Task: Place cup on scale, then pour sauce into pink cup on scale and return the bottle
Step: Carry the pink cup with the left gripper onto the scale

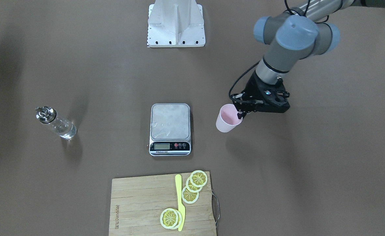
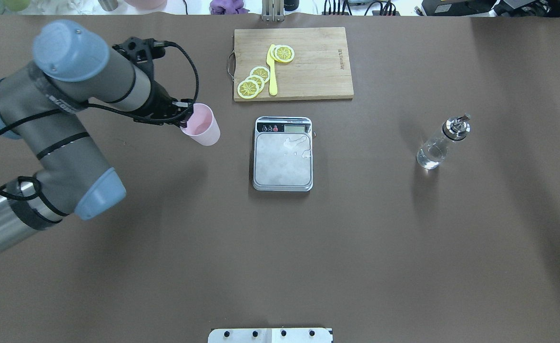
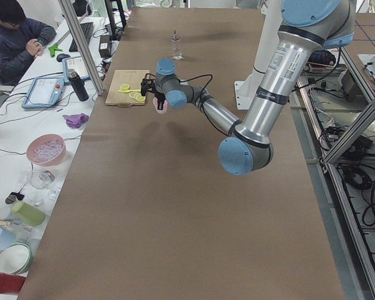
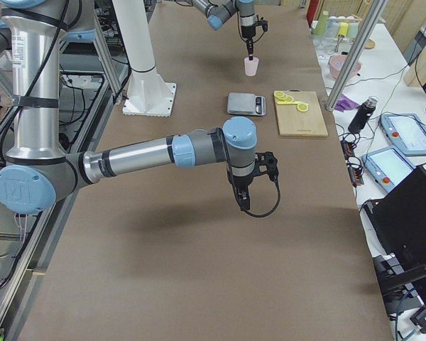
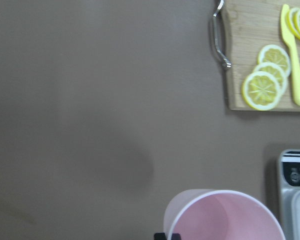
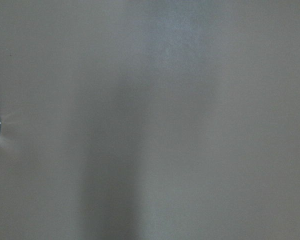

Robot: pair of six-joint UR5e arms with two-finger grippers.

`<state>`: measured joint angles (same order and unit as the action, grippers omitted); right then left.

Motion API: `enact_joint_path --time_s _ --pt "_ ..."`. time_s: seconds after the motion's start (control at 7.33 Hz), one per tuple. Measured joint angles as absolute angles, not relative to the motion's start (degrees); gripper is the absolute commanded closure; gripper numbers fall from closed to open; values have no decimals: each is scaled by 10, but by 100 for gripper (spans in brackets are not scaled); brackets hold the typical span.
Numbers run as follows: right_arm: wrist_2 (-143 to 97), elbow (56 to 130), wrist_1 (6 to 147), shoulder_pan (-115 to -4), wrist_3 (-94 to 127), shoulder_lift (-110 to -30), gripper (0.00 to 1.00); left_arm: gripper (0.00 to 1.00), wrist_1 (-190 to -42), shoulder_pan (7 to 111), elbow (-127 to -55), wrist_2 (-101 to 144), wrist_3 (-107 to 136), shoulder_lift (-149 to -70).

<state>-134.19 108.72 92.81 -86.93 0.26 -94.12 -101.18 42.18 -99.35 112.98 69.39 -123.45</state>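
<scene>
My left hand (image 2: 185, 116) clamps the rim of the cup (image 2: 203, 127), which is upright; in the overhead view the scale (image 2: 283, 162) lies to its right, mid-frame, near but apart.

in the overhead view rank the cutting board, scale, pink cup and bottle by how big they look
1. cutting board
2. scale
3. pink cup and bottle: about alike, the bottle longer but slimmer, so I won't rank them.

Silver-grey arms
Left arm (image 2: 60, 143) and right arm (image 4: 135, 158): silver tubes, pale blue joint caps, black cables (image 2: 197, 76), white bolted base (image 1: 176, 29).
</scene>
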Motion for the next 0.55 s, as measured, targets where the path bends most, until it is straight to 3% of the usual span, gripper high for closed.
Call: enact_joint_path --time_s 0.55 --pt "-1342 1087 928 -869 3 -941 0 100 -905 344 -925 1053 772 -1389"
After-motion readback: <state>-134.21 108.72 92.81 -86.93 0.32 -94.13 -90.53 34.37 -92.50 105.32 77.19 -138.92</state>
